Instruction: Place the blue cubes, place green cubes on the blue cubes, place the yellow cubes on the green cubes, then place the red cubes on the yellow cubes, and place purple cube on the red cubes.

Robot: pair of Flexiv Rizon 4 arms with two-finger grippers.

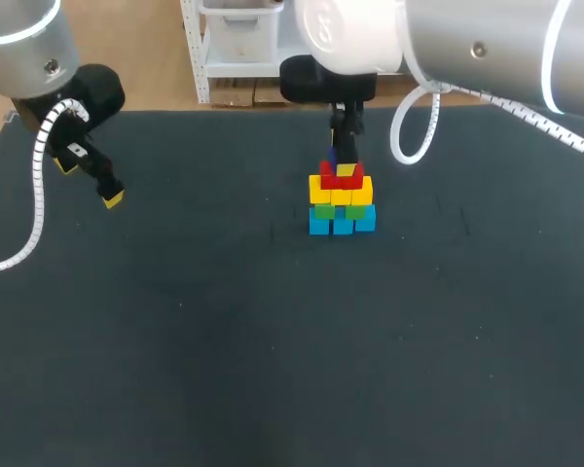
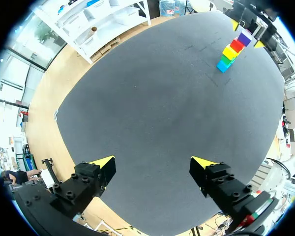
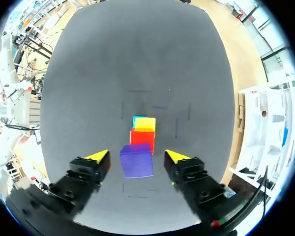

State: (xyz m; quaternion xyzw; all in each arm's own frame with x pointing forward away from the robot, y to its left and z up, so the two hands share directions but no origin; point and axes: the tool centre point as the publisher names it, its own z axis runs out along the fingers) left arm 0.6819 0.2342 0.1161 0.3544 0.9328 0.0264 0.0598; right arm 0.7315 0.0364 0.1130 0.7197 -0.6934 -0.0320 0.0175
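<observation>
- Right gripper [image 3: 136, 155] spread wide; purple cube [image 3: 136, 160] between its fingers, gaps both sides, resting on red cubes [image 3: 142, 136].
- Left gripper [image 2: 153, 161] wide open, stack [image 2: 232, 51] well ahead; only its wrist view shows all five layers side-on.

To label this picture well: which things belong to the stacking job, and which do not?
Job: blue cubes, green cubes, yellow cubes, red cubes, purple cube on top, right tool open around it.
Others: table; left tool, open, far aside.
</observation>
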